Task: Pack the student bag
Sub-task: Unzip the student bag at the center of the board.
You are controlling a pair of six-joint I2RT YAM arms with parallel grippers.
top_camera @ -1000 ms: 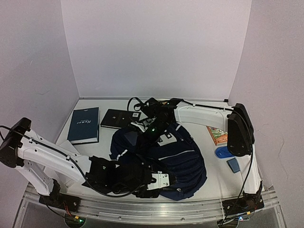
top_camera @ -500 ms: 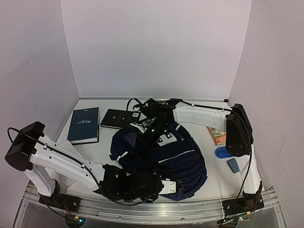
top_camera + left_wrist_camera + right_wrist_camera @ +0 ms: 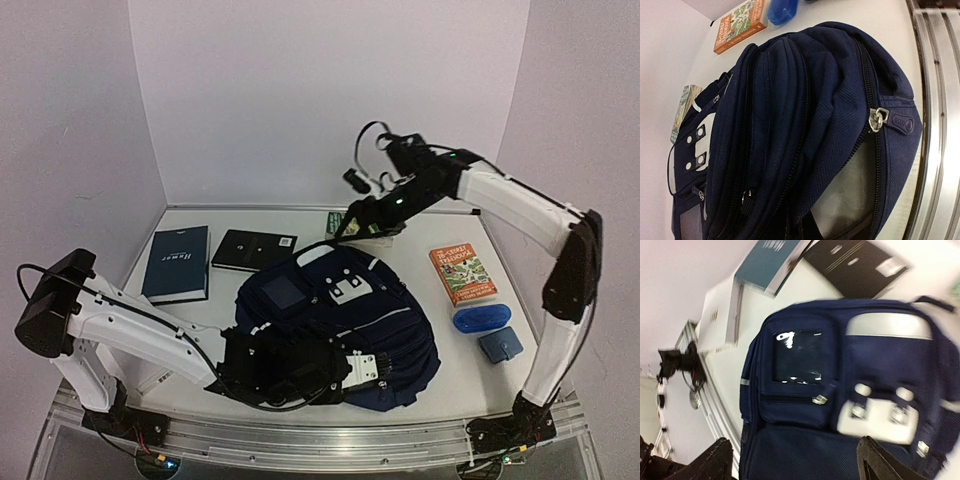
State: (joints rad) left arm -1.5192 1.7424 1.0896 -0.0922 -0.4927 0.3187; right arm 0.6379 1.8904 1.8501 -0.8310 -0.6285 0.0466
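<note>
The bag (image 3: 340, 320) lay flat in the middle of the table (image 3: 470, 385), front pocket up; its long axis ran roughly from the near rail toward the back wall, with the white patch (image 3: 348, 290) on the far half; the left wrist view showed the near end close up, a zipper pull (image 3: 879, 119) beside a gap with pale lining in it. The left gripper (image 3: 352, 368) sat against that near end, fingers drawn together; whether they pinched fabric was hidden. The right gripper (image 3: 792, 445) hung above the far end, well apart from the cloth, fingers spread wide with nothing between them. The left arm was the nearer one, the bag lying straight ahead of its fingers; filling would likely fall to the right arm, since an orange book (image 3: 462, 275) and a blue pouch (image 3: 478, 320) lay just beside the bag on that side; a blue book (image 3: 178, 262) and a black book (image 3: 250, 250) lay at the far left.
</note>
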